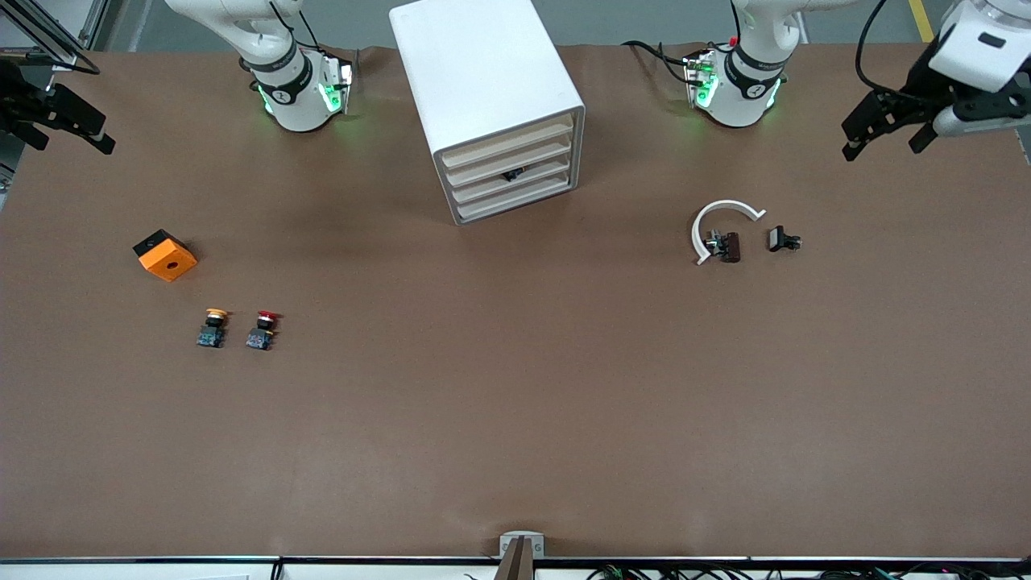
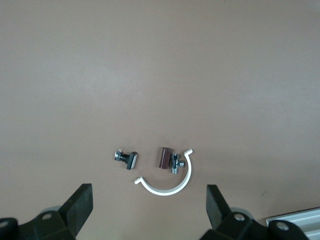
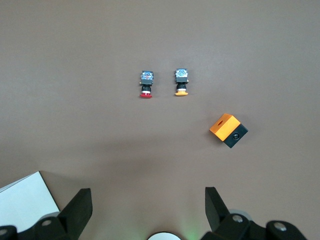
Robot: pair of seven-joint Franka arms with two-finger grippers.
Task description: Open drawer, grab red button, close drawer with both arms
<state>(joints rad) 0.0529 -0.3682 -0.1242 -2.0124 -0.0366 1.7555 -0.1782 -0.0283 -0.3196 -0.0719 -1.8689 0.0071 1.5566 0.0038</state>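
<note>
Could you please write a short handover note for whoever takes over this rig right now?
Left gripper: open, holding nothing, up over the table's edge at the left arm's end, moving.
Right gripper: open, holding nothing, over the right arm's end.
Red button: on the table beside the yellow-capped button, both nearer the front camera than the orange cube.
Drawer unit: between the arm bases, all drawers look shut.
Done: nothing yet.
Left: open a drawer, grab the red button, close the drawer.

A robotics lab: two white arms (image 1: 290, 72) bolted to a brown-covered table (image 1: 515, 419), cables (image 1: 725, 570) along its edge.
</note>
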